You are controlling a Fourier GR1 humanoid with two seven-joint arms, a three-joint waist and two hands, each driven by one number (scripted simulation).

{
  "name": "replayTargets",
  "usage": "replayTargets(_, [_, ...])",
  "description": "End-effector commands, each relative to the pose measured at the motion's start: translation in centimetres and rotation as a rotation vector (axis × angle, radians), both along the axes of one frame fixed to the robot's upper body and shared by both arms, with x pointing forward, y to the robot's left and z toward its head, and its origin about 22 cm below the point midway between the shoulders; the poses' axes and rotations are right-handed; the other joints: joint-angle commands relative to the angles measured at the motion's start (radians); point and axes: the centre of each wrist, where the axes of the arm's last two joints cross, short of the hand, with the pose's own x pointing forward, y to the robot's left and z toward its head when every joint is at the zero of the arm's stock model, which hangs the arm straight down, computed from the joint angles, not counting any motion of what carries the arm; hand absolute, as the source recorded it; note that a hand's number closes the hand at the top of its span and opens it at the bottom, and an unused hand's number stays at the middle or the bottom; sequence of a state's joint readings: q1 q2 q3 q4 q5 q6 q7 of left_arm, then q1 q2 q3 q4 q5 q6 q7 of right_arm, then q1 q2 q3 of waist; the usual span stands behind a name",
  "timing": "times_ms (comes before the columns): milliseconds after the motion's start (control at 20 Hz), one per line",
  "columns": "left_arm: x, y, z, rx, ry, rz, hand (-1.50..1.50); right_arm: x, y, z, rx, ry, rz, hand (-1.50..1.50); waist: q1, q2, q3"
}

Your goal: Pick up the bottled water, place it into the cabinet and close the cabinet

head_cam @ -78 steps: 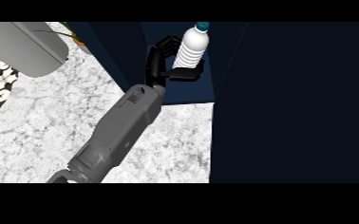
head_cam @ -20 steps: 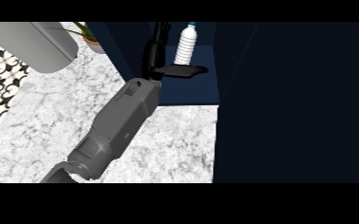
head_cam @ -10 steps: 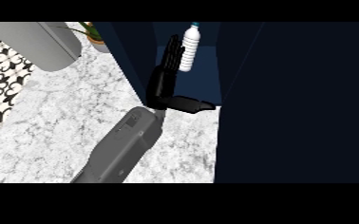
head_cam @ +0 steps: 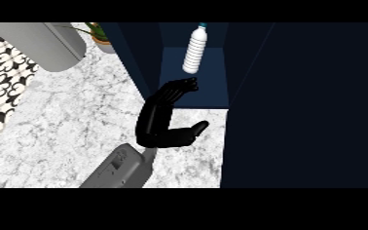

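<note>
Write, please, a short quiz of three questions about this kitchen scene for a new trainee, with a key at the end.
1. True or false: the robot hand is curled round the water bottle.
2. Where does the water bottle stand? A) on the marble counter B) inside the dark blue cabinet C) beside the potted plant
3. Fill in: the fingers of the robot hand are ____ and point toward the bottle.

Key
1. False; the hand is apart from the bottle, just below it.
2. B
3. bent
</note>
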State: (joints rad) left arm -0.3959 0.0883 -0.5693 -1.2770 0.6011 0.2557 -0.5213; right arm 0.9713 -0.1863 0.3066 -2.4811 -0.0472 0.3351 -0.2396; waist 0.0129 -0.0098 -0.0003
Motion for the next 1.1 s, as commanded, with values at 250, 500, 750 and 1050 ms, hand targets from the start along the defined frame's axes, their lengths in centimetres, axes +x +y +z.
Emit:
replayTargets(250, [-4.2, 6.4, 0.0, 0.010, 0.022, 0.039, 1.50, -1.1, 0.6, 4.0, -0.158, -0.011, 0.286, 1.50, -0.007, 0.000, -0.002])
replayTargets(500, [-6.6, 10.2, 0.2, 0.012, 0.040, 0.099, -1.50, -0.6, 0.8, 4.6, -0.206, -0.087, 0.382, 1.50, 0.004, -0.003, -0.003])
replayTargets(750, [-8.6, 13.4, 0.9, -0.031, 0.057, 0.140, -1.50, -1.2, 1.6, 5.1, -0.179, -0.049, 0.477, 1.50, -0.005, -0.006, -0.004])
replayTargets(1050, [-9.4, 16.1, 1.5, -0.079, 0.063, 0.168, -1.50, -0.9, 3.3, 5.2, -0.153, -0.070, 0.627, 1.50, 0.017, -0.007, -0.010])
